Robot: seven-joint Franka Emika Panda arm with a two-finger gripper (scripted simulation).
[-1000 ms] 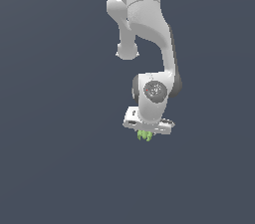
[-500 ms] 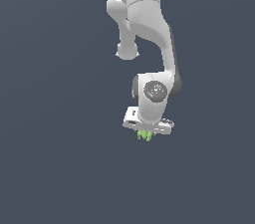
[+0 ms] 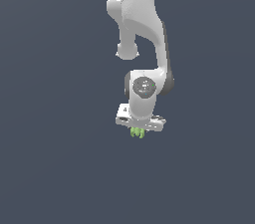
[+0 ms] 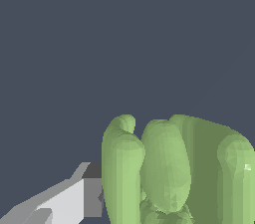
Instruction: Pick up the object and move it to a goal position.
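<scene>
- Light-green and lumpy, the object [image 3: 137, 132] is seen directly under the gripper [image 3: 139, 129], pinched there.
- It is judged light, rigid and slip-prone; its arched body should be gripped, not its prongs.

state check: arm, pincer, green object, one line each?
arm: reaching down from the top of the exterior view, wrist pointing down.
pincer: at the green object; fingers mostly hidden, one finger shows beside it in the wrist view; open or shut not clear.
green object: light green, lumpy, right under the pincer; fills much of the wrist view.
</scene>
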